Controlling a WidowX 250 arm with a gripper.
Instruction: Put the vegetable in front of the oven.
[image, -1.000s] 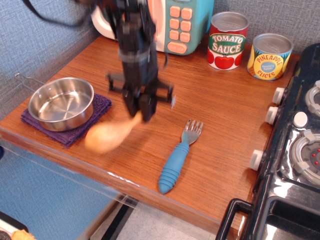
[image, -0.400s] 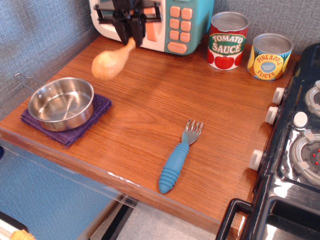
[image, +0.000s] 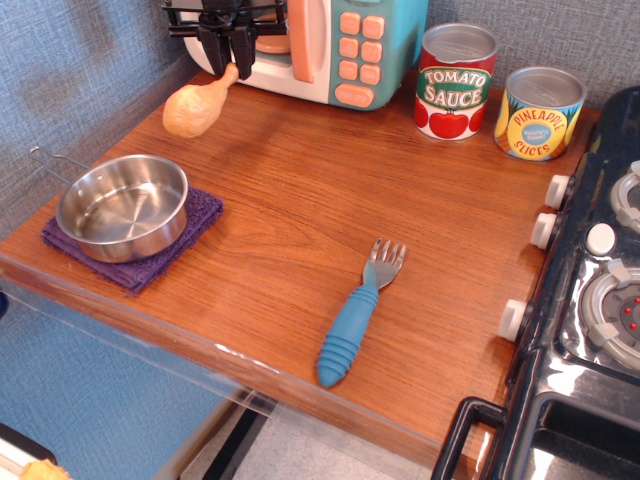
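- observation.image view, placement step of the task: gripper (image: 229, 68) closed on the thin neck of the vegetable (image: 196, 104), fingers pinching the knobbed end from above.
- Vegetable hanging below and to the left of the gripper, tilted, bulbous body lowest, at the far left corner of the wooden table (image: 330, 210); whether the body touches the wood or hovers just above it cannot be told.
- Oven (image: 320, 45) directly behind the gripper, pinkish door and salmon buttons facing the table; vegetable just beside its left front corner, slightly left of the door.
- Judged nearly complete: carrying done, release not yet made.
- Next move judged to call for a short lowering until the body rests on the wood, perhaps a slight shift right toward the door, then opening of the jaws and a straight lift clear.
- Risk judged: rounded body rolling toward the table's left edge once freed.
- Elsewhere, well apart: steel pan (image: 123, 206) on purple cloth (image: 190, 222), blue-handled fork (image: 357, 314), tomato sauce can (image: 455, 80), pineapple can (image: 539, 112), black stove (image: 590, 300).
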